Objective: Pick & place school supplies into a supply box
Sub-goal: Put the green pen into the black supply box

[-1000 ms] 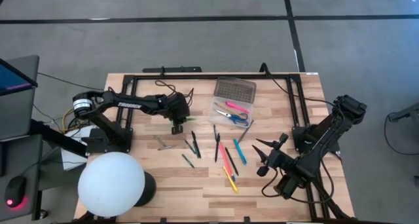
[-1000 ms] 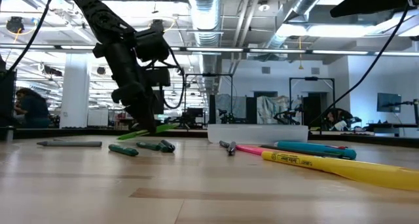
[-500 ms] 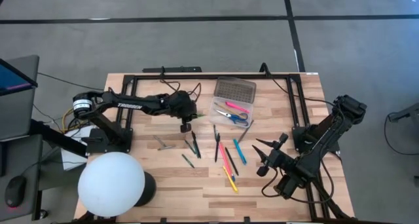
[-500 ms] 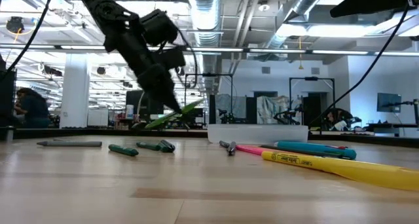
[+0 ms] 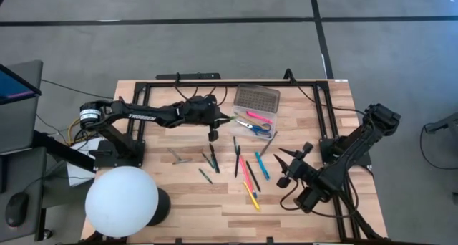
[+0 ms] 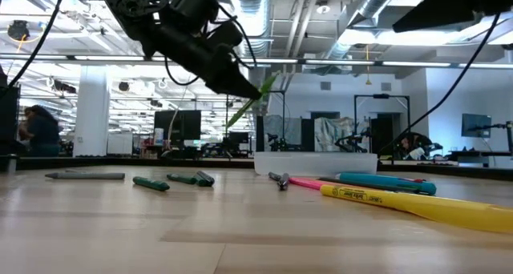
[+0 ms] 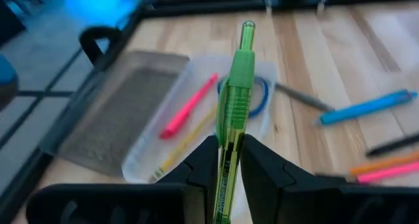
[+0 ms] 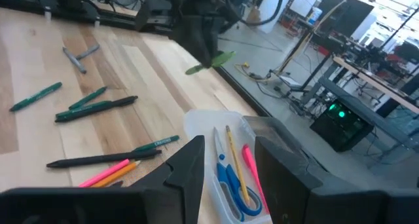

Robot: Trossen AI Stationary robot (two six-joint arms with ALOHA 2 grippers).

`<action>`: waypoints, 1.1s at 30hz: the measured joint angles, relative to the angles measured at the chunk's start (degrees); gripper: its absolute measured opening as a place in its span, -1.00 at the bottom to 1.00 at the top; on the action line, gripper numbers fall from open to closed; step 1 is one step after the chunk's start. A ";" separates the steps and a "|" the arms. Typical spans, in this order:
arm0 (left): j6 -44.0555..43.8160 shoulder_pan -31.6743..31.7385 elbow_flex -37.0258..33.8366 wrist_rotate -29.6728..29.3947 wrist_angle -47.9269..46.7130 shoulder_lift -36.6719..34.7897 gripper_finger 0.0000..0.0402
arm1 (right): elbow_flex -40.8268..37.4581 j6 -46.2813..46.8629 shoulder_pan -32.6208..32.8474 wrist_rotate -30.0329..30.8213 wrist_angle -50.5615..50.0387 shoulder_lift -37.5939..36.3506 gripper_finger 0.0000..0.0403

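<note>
Left gripper (image 7: 229, 165) clamps green pen (image 7: 234, 112), nearing supply box (image 7: 196, 119); right gripper (image 8: 226, 165) gapes empty, waiting at table's right side.

white "trossen" lettering along the left arm (image 5: 143, 116); yellow marker's (image 6: 417, 206) black print illegible

Two matte black jointed arms, white lettering along the left arm (image 5: 139, 116), a silver ring at its shoulder, thin black cables looping, blocky black pincer fingers (image 7: 265, 178)
</note>
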 joint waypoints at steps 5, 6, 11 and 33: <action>-1.12 -0.02 0.06 -0.59 4.92 1.21 -0.74 | 0.00 -0.15 -1.17 -0.06 0.06 0.00 -0.37; -1.40 -0.02 0.07 -0.49 5.90 1.96 -0.74 | 0.00 -0.69 -1.29 -0.11 0.16 0.00 -0.37; -1.43 -0.02 0.04 -0.51 12.54 6.84 -0.74 | 0.02 -5.01 -1.94 -1.16 3.17 0.00 -0.37; -1.41 0.37 17.83 -2.76 4.40 23.89 -0.74 | 0.02 -7.01 -1.72 -3.60 4.22 0.00 -0.37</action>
